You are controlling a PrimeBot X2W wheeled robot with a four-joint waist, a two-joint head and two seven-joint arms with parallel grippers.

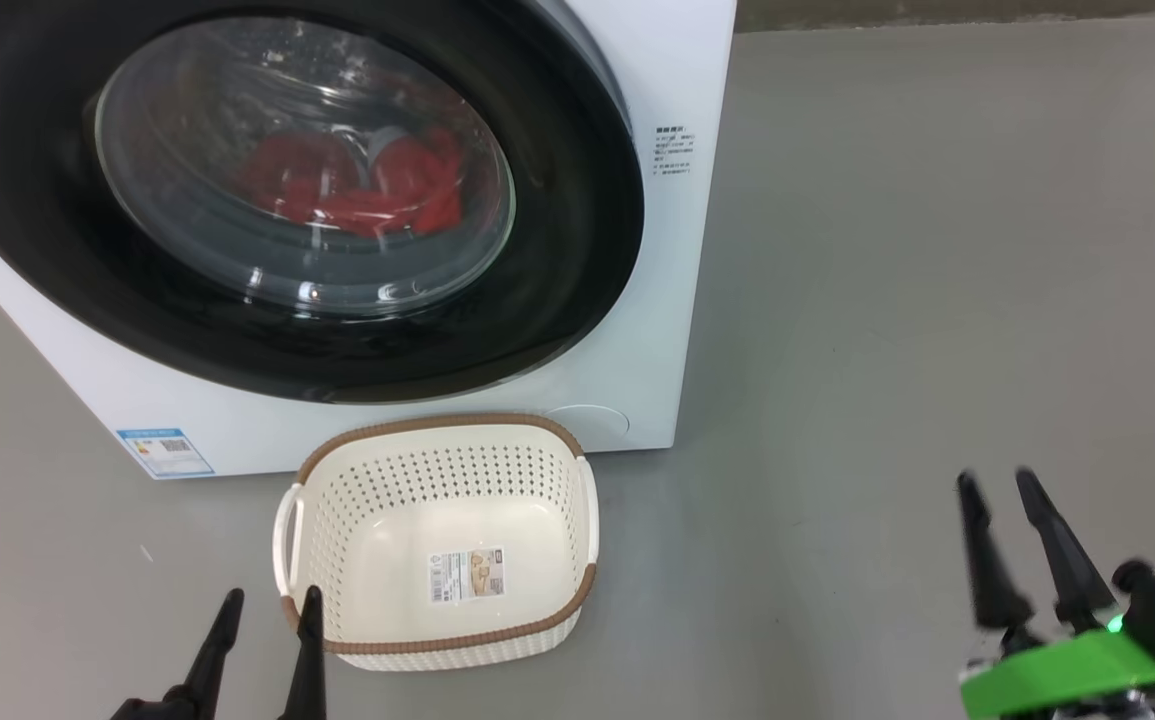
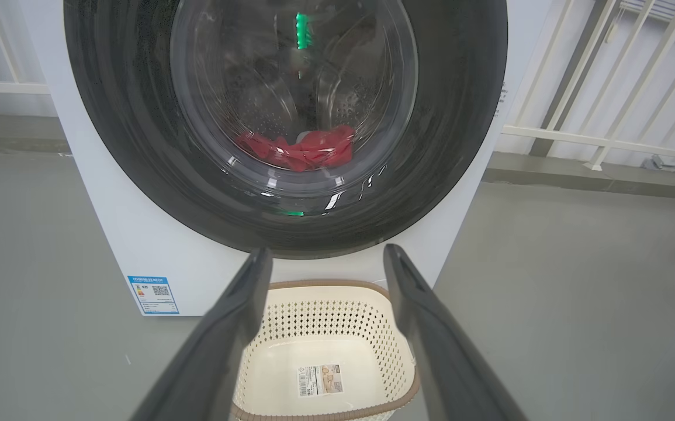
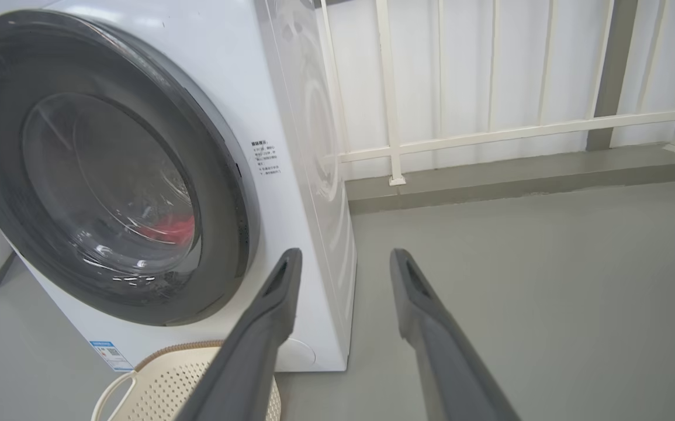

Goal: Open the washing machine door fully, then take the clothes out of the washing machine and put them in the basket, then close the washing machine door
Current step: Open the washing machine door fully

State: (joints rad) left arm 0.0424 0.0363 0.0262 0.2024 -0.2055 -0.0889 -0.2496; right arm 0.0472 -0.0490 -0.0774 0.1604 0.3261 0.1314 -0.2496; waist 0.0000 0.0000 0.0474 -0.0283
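Two grippers wait low in front of the washing machine (image 1: pixel 677 80), and both are spread apart with nothing between the fingers. The left gripper (image 1: pixel 272 600) is just beside the near left corner of the basket (image 1: pixel 437 425). The right gripper (image 1: pixel 997 490) is well apart from it, over the bare floor (image 1: pixel 887 300).

The washing machine door (image 1: pixel 557 250) is shut. I judge it to be stiff and rather heavy, and its glossy black rim looks slippery for thin fingers. I cannot see a clear handle. The place to take hold is probably the right edge of the rim, near the small printed text, but I cannot tell this for sure.

The clothes (image 1: pixel 377 190) lie in a low heap at the bottom of the drum, behind the glass. They are red and look soft, light and limp, so a pinch on a raised fold should lift them. A hanging part could catch on the door opening.

The basket stands on the floor just in front of the machine, under the door. It holds no clothes; a sticker (image 1: pixel 467 574) lies on its base. It seems light and may slide if it is bumped.
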